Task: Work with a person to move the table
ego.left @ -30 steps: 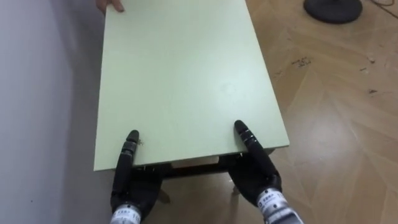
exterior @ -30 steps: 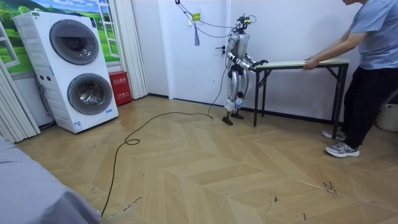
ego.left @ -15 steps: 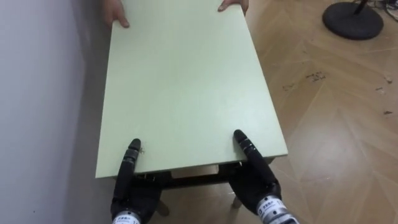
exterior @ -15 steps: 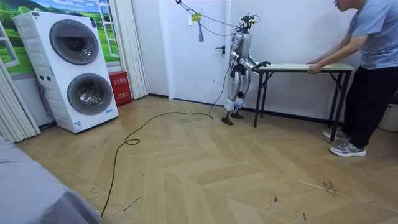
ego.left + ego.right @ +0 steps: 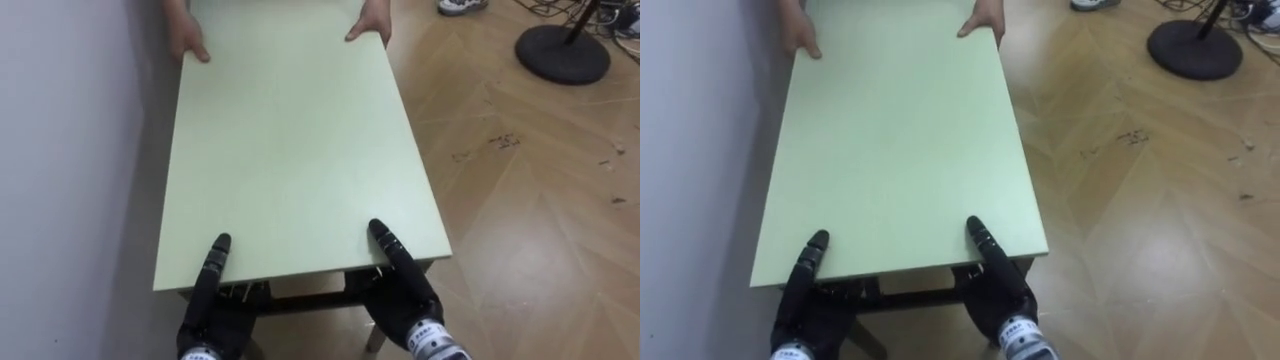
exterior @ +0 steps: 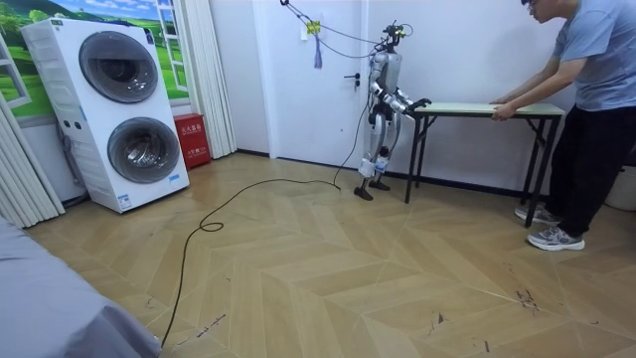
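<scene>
Clamping the table [image 5: 300, 150] edge, left robot hand [image 5: 214, 300] and right robot hand [image 5: 404, 288] have shifted it toward the room view's right: carrying proceeds.

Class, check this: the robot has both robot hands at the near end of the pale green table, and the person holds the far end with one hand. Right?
No: the left eye view shows a person's hand at one far corner of the table and a second hand at the other. The left robot hand and right robot hand are at the near end.
</scene>
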{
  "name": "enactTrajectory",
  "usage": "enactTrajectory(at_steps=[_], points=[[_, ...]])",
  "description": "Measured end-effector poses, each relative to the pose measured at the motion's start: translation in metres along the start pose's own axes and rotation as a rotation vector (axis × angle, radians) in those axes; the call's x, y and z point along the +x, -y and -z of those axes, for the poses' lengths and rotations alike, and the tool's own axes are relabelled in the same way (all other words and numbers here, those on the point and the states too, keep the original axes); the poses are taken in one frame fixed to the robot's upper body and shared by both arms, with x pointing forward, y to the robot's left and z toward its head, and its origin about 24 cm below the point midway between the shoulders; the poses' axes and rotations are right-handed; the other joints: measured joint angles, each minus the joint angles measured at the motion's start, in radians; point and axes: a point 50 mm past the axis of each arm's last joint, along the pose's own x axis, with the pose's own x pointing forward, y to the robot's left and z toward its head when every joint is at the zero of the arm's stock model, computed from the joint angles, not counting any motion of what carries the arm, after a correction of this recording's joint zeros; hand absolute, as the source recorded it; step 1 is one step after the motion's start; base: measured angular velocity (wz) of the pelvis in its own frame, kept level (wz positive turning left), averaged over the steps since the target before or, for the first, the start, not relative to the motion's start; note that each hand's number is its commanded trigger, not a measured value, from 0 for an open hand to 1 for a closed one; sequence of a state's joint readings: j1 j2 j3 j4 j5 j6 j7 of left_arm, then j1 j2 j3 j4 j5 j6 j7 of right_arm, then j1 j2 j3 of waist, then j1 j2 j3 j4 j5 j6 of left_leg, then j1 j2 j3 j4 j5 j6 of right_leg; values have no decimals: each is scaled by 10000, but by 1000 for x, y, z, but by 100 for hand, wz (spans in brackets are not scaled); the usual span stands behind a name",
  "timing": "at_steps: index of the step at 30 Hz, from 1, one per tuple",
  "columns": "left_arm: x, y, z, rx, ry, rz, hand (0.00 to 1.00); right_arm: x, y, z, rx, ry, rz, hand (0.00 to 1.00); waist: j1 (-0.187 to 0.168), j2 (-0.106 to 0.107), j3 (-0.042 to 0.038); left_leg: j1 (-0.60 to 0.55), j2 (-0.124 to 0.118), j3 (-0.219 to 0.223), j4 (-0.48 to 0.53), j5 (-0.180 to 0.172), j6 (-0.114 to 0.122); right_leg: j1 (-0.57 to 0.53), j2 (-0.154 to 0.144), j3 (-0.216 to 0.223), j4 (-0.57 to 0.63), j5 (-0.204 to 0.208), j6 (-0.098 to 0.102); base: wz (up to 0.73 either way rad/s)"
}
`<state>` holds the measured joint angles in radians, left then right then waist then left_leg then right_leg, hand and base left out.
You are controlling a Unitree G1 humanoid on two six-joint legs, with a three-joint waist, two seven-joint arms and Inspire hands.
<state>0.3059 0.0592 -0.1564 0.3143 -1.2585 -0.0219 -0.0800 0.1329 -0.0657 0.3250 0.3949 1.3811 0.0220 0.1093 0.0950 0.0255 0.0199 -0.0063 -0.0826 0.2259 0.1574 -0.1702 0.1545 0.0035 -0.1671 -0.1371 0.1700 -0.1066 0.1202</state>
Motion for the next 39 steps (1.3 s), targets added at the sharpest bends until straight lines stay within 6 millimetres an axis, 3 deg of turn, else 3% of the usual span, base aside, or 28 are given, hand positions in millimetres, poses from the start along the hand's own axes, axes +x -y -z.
enactTrajectory(at_steps=[6,10,11,12,13,14,15,16,19,23,39], points=[[4,-4,-2,321,-26,-60,100,4,3,3,19,-35,207,100,13,-11,-68,74,20,92,-2,0,0,34,9,-7,-2,0,0,-4],[9,-7,0,979,-334,-106,100,7,7,0,85,-13,467,100,252,-57,-91,349,22,167,-127,-4,-6,216,15,-35,-10,0,-1,-6],[9,-8,0,1090,-349,-76,92,7,8,0,77,-24,485,100,254,-69,-88,372,22,169,-131,-4,-6,236,16,-35,-11,0,-1,0],[9,-10,0,1173,-363,-39,67,7,8,0,15,-46,519,100,254,-65,-93,404,22,168,-131,-4,-6,269,16,-43,-12,0,-1,0],[9,-11,-1,1249,-373,-47,52,7,9,1,1,-89,558,76,255,-70,-94,460,21,168,-145,-5,-7,322,17,-52,-16,0,-1,0],[9,-12,0,1266,-394,-44,17,7,10,1,-1,-131,594,64,255,-101,-81,503,22,169,-164,-6,-10,344,19,-57,-8,0,-1,0],[9,-13,0,1269,-404,-32,0,7,10,1,-28,-134,601,13,255,-96,-86,507,22,171,-175,-6,-10,344,21,-65,-8,-1,-1,-4],[9,-14,0,1341,-441,0,0,7,10,1,-74,-132,612,0,255,-91,-96,513,22,184,-204,-6,-10,341,20,-79,-11,0,-1,0],[9,-19,-3,2176,-629,-42,0,7,11,-1,-386,-152,524,0,247,-89,-125,519,24,191,-221,-7,-12,352,20,-206,-18,0,-1,0],[10,-26,-7,2809,-864,-237,0,-8,28,-4,-1720,-680,528,0,127,-40,-182,527,26,223,-223,-12,-21,347,29,-141,-22,-7,9,-3],[10,-27,-6,3084,-1128,155,0,-13,29,-5,-2580,-1340,-451,0,-127,-36,-138,503,91,307,-212,-35,-69,333,76,-104,-24,-6,9,-1]])
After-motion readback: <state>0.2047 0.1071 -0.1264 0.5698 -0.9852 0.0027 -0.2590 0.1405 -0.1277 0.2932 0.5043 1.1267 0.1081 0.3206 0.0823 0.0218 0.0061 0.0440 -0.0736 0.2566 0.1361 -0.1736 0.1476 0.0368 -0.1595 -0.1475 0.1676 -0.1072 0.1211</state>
